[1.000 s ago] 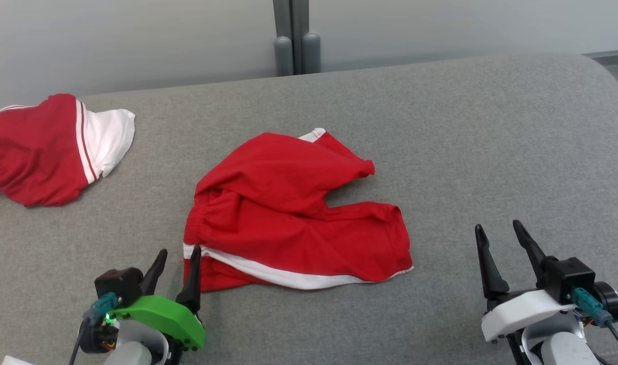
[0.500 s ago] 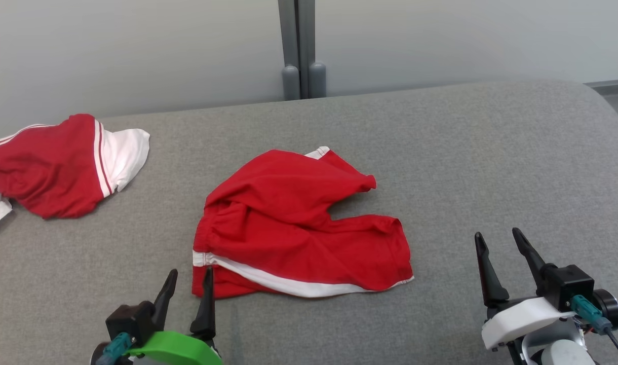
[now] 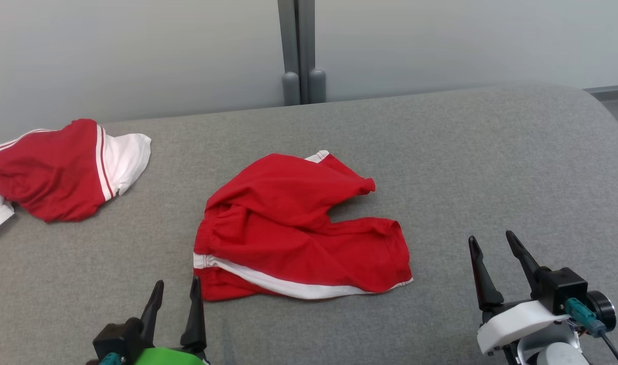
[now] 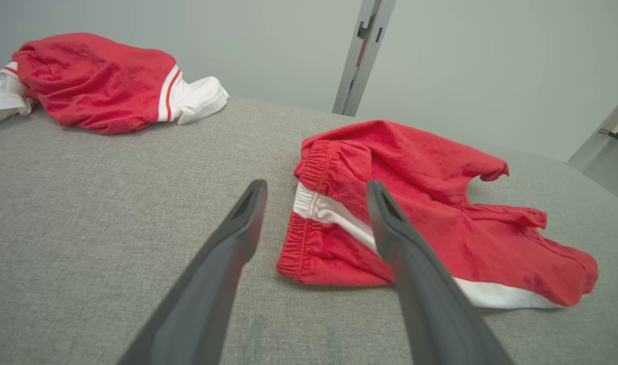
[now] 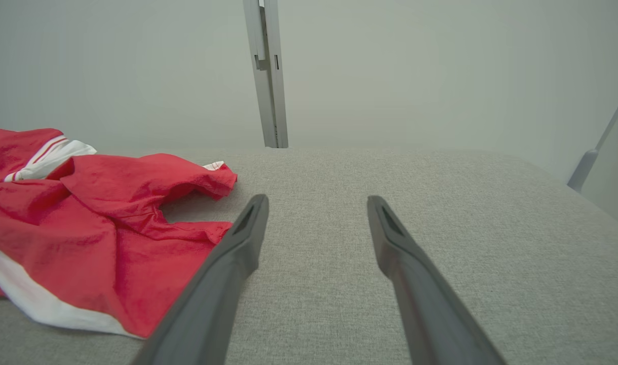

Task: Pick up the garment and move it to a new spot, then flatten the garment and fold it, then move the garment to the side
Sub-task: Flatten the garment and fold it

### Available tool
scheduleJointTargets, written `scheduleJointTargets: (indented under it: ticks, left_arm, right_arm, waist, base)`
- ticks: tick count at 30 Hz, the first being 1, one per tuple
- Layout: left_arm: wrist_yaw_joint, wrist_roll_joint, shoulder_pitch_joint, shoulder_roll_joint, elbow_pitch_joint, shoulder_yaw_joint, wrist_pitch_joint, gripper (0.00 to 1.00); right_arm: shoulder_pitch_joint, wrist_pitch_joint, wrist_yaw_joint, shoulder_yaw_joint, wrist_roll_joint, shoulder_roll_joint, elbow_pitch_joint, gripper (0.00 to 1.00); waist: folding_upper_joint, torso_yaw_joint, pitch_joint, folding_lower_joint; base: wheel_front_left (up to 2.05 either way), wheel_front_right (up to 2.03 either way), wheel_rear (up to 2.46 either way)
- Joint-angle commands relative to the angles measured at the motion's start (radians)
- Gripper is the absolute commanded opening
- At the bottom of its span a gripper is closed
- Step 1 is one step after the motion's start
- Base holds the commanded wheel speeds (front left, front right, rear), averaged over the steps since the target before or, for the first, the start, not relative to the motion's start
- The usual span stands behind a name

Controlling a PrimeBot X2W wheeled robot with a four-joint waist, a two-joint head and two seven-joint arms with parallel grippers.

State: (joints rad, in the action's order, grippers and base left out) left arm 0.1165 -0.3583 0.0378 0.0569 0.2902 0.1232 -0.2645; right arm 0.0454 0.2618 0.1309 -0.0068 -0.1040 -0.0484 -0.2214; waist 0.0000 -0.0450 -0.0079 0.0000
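Observation:
The garment (image 3: pixel 299 230) is a pair of red shorts with a white side stripe, lying rumpled in the middle of the grey surface (image 3: pixel 491 152), with its two legs spread to the right. My left gripper (image 3: pixel 176 288) stands open just in front of the waistband's near corner, clear of the cloth. In the left wrist view the shorts (image 4: pixel 430 213) lie just beyond the left gripper (image 4: pixel 314 187). My right gripper (image 3: pixel 491 242) is open and empty to the right of the leg hems. The right wrist view has the shorts (image 5: pixel 101 238) at its left, beside the right gripper (image 5: pixel 316 202).
Another red and white garment (image 3: pixel 61 170) lies bunched at the far left of the surface, also in the left wrist view (image 4: pixel 101 83). A grey post (image 3: pixel 299 50) stands behind the rear edge against a pale wall. The surface curves down at its right end.
My left gripper has drawn back from the waistband corner toward the near edge. The head camera tilted, so the scene sits lower. The right gripper has hardly moved.

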Motion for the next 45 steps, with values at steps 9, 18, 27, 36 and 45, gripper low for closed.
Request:
scheduleJointTargets:
  ticks: [9, 18, 27, 36, 45]
  left_arm:
    - [0.013, 0.022, 0.012, -0.005, 0.001, -0.02, 0.0, 1.0]
    - [0.015, 0.006, -0.005, -0.006, 0.01, -0.001, 0.0, 1.0]
    - [0.016, 0.014, -0.034, -0.006, 0.01, 0.011, 0.0, 1.0]
    - [0.015, 0.026, -0.052, -0.005, 0.017, 0.013, 0.0, 1.0]
    - [0.015, 0.027, -0.057, -0.006, 0.018, 0.019, 0.0, 1.0]
  right_arm:
    - [-0.014, 0.005, 0.0, 0.01, 0.003, -0.004, -0.011, 1.0]
    - [-0.018, 0.005, 0.0, 0.06, 0.09, -0.004, -0.113, 1.0]
    - [0.075, 0.005, 0.0, 0.124, 0.245, -0.004, -0.288, 1.0]
    - [0.172, 0.005, 0.0, 0.169, 0.3, -0.005, -0.404, 1.0]
    - [0.214, 0.005, 0.0, 0.211, 0.29, -0.005, -0.445, 0.45]
  waist:
    - [0.0, 0.001, 0.007, 0.0]
    - [0.0, 0.022, 0.022, 0.0]
    - [0.0, 0.057, 0.067, 0.0]
    - [0.0, 0.085, 0.104, 0.0]
    - [0.0, 0.093, 0.119, 0.0]
  base:
    - [0.0, 0.0, 0.0]
    - [0.0, 0.0, 0.0]
    - [0.0, 0.0, 0.0]
    - [0.0, 0.0, 0.0]
    - [0.0, 0.0, 0.0]
